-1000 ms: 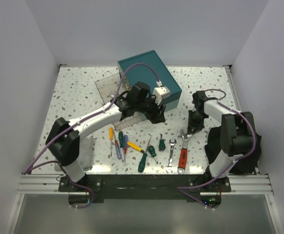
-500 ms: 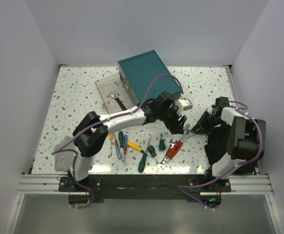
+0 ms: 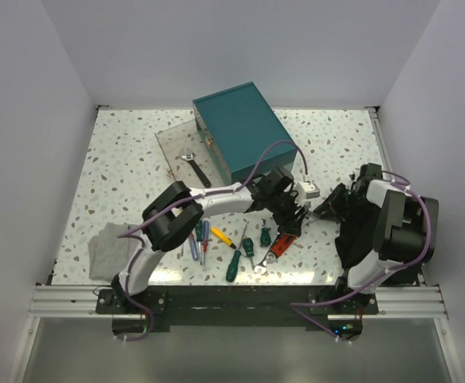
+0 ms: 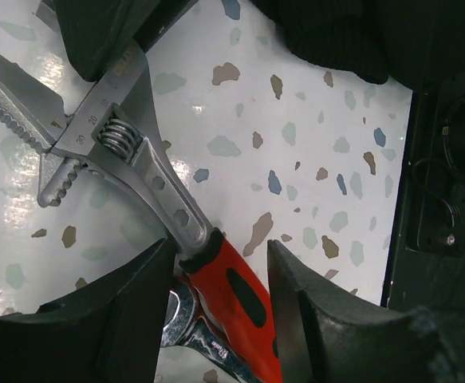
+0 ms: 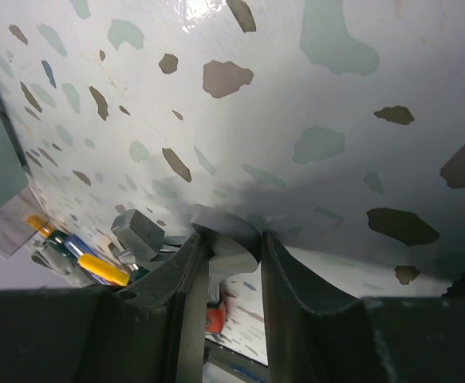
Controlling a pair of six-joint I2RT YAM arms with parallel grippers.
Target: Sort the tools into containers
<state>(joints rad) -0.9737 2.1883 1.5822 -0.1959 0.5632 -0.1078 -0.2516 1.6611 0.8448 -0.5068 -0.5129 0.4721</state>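
The red-handled wrench [image 3: 278, 244] lies slanted at the front centre, over a small silver wrench [image 4: 192, 327]. My left gripper [image 3: 286, 226] reaches in from the left. Its fingers [image 4: 128, 311] are closing on the red handle [image 4: 240, 295], one on each side. My right gripper [image 3: 325, 209] is low on the right, shut on the wrench's silver head [image 5: 228, 227]. Several screwdrivers [image 3: 200, 239] lie in a row to the left. The teal box [image 3: 240, 128] stands at the back. Its clear drawer [image 3: 172, 144] stands beside it with a black-handled wrench [image 3: 194, 169] in it.
A grey folded cloth [image 3: 108, 249] lies at the front left by the left arm's base. A green screwdriver [image 3: 234, 267] and a yellow one [image 3: 222, 237] lie close to the left gripper. The table's front rail runs just in front of the tools.
My left arm has swung from the drawer rightward and down onto the red handle. The right gripper has taken the wrench by its head and turned it slanted, a little leftward.
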